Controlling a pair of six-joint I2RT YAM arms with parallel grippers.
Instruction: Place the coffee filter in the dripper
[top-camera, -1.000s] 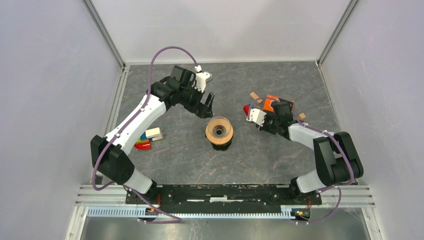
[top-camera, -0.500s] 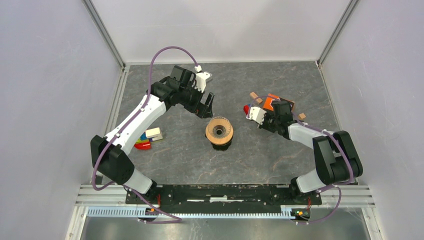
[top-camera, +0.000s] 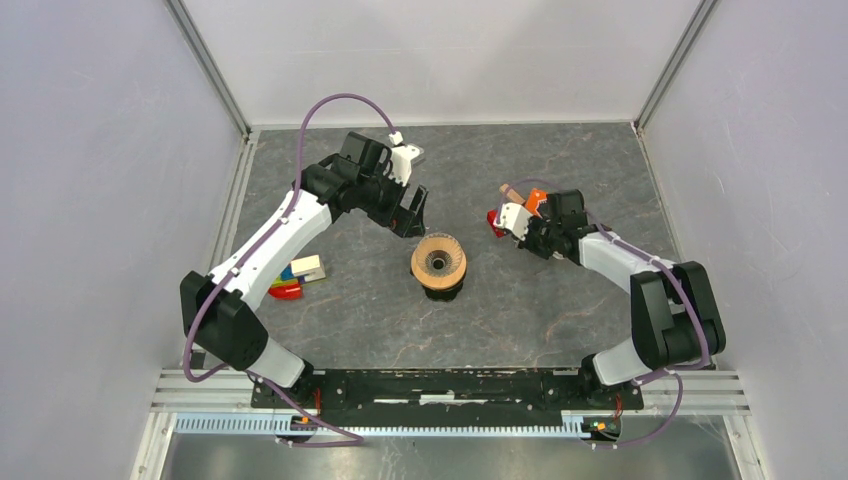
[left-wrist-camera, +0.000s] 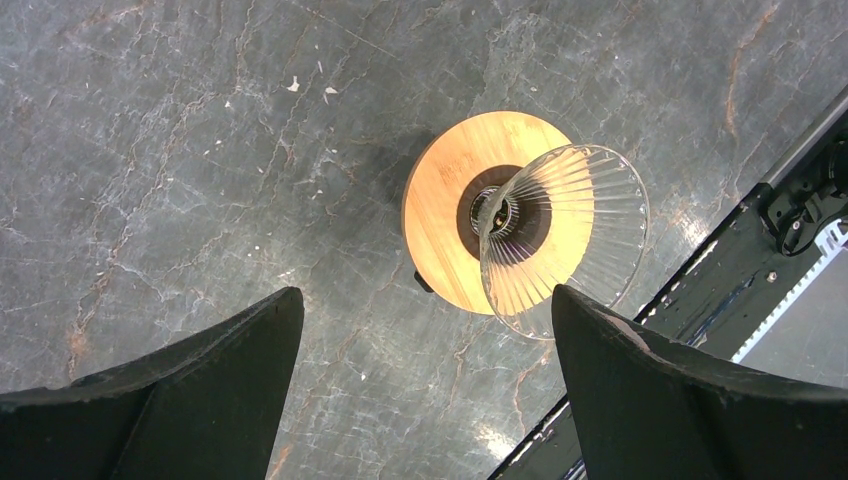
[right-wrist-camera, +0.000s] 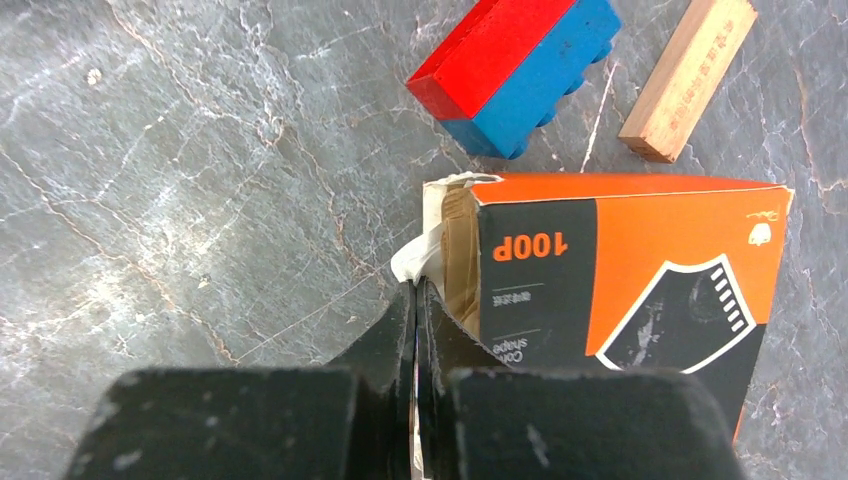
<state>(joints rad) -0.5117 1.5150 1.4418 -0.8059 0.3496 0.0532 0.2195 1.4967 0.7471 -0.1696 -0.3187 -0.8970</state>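
Note:
The dripper (top-camera: 438, 262), a clear ribbed glass cone (left-wrist-camera: 565, 235) in a light-brown wooden ring (left-wrist-camera: 450, 215), stands at the table's middle. My left gripper (top-camera: 414, 214) hangs open and empty just behind it; in the left wrist view (left-wrist-camera: 425, 300) the dripper lies ahead between the spread fingers. My right gripper (top-camera: 528, 222) is shut at the open end of an orange and black box (right-wrist-camera: 640, 290). Its tips (right-wrist-camera: 415, 295) pinch a white paper edge of the coffee filter (right-wrist-camera: 420, 255) that sticks out of the box. The remainder of the filter is hidden inside.
A red and blue brick (right-wrist-camera: 515, 70) and a wooden block (right-wrist-camera: 688, 80) lie just beyond the box. Coloured bricks (top-camera: 295, 275) lie at the left under the left arm. Grey walls close in the table on three sides.
My right gripper has closed at the open end of the box. The left arm and the dripper have not moved.

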